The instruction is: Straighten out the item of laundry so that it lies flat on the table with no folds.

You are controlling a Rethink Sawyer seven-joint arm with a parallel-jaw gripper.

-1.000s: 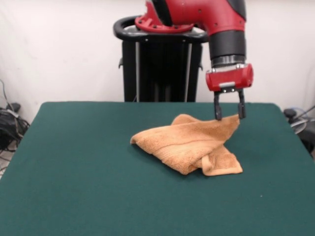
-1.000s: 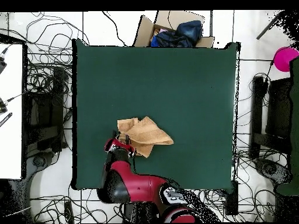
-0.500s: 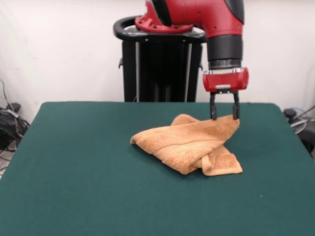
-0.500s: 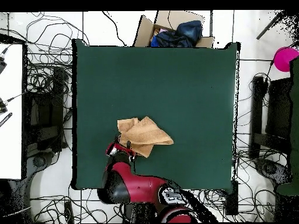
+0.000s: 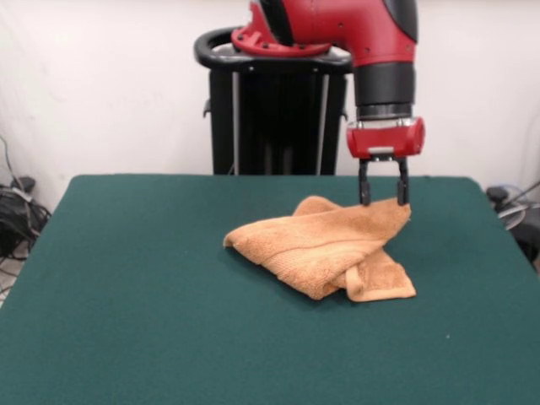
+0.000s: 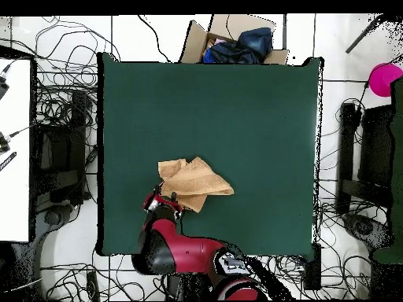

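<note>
The orange-tan terry towel [image 5: 325,245] lies crumpled and folded over itself on the dark green table [image 5: 126,278], right of centre in the front view. In the overhead view the towel [image 6: 194,180] lies near the table's [image 6: 236,110] lower left part. My gripper [image 5: 381,201] hangs open just above the towel's far right corner, fingers apart and holding nothing. In the overhead view the gripper [image 6: 163,198] sits at the towel's lower left edge. No white label shows on the towel.
The black pedestal [image 5: 274,110] stands behind the table's far edge. A cardboard box with dark cloth [image 6: 236,41] sits beyond the table's top edge in the overhead view. Cables lie on the floor around the table. A pink object [image 6: 385,79] sits at the right.
My gripper has shifted slightly to the left in the front view and come a little lower over the towel's far corner. The towel has not moved.
</note>
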